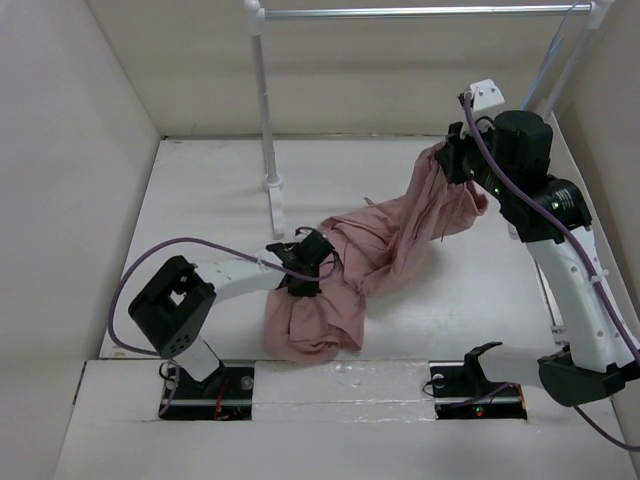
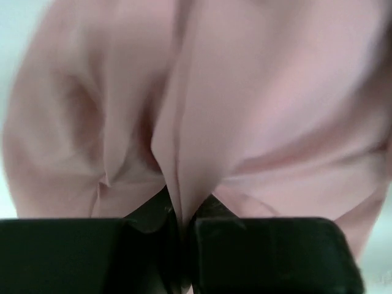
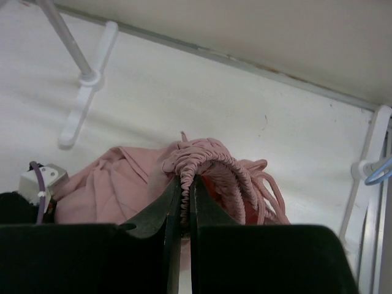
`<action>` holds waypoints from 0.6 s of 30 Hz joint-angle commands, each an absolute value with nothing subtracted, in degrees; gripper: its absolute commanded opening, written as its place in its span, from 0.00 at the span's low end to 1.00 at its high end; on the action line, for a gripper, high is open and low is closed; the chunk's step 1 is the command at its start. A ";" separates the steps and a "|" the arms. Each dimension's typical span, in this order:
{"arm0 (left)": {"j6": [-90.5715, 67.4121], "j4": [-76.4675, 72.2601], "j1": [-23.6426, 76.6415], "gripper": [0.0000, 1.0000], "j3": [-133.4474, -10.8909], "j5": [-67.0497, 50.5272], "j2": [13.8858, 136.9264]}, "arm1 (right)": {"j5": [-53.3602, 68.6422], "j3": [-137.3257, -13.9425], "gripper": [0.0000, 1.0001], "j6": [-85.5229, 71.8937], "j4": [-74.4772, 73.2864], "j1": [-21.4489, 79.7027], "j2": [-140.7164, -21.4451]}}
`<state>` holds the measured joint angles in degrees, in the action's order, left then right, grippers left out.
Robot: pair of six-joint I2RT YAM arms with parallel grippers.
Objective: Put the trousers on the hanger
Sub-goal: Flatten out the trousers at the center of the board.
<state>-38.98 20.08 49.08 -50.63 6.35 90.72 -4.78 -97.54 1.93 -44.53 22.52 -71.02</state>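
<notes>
The trousers (image 1: 395,235) are a soft dusty-pink heap, all matte folds and creases. They sprawl across the white table (image 1: 200,200) from lower centre of the overhead frame up toward the upper right.

The right gripper (image 3: 185,184) has one end lifted. Its wrist view shows the black fingers pressed together on the gathered elastic waistband (image 3: 211,162), which is all tight ribbed ruffles. Thin cord loops of the drawstring (image 3: 269,187) dangle just to the right. None of that shows from above, because the arm's own body covers the pinch.

The left gripper (image 2: 182,211) sits low on the bunched end at lower centre. Its camera is nearly all blurry pink cloth, but one sharp fold runs down between the two black fingers, and they're closed on it. Which part of the trousers that fold belongs to, no idea.

The hanger (image 3: 378,171) is the tricky one. In the right wrist view only a thin pale-blue curve peeks in at the right edge, cut off by the frame. Overhead, thin pale wires slant down from the rail (image 1: 420,12) in the upper right corner and vanish behind the right arm. They don't touch the fabric as far as they show. The rail itself is a shiny metal bar on chunky white posts.
</notes>
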 commanded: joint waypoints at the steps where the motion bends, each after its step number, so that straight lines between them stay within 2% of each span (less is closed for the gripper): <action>1: -38.68 26.53 40.57 0.00 -55.18 17.03 85.81 | 1.47 -104.83 0.00 1.85 -39.73 23.20 -71.53; 6: -30.77 34.17 20.78 0.00 -66.86 20.03 74.11 | 3.86 -117.93 0.00 1.49 -41.39 20.49 -72.60; 7: -29.11 34.89 17.78 0.00 -72.89 20.21 71.31 | 4.56 -120.04 0.00 1.49 -41.48 19.26 -71.47; 8: -27.96 35.41 12.62 0.00 -76.34 20.56 70.41 | 5.61 -120.15 0.00 1.41 -41.31 17.86 -70.59; 10: -25.49 38.22 8.72 0.00 -85.58 21.62 69.87 | 8.69 -118.23 0.00 1.14 -41.05 12.76 -68.39; 13: -27.06 42.53 7.73 0.00 -88.60 28.35 69.09 | 9.41 -105.69 0.00 1.15 -41.31 8.71 -61.55; 14: -28.38 42.71 7.73 0.00 -86.07 30.39 67.69 | 8.36 -100.95 0.00 1.14 -40.70 8.70 -59.00; 15: -29.00 40.54 7.73 0.00 -78.13 31.54 63.76 | 6.26 -90.20 0.00 0.71 -40.52 8.70 -53.84; 16: -29.70 39.39 7.21 0.03 -73.96 31.55 61.89 | 5.37 -85.04 0.00 0.09 -40.95 7.13 -51.35; 17: -30.14 38.77 6.60 0.16 -69.65 30.94 60.05 | 5.01 -80.29 0.00 -1.74 -42.18 6.51 -49.07; 18: -30.49 37.98 5.81 0.56 -62.04 28.41 57.68 | 3.10 -72.76 0.00 -1.67 -42.88 6.50 -46.08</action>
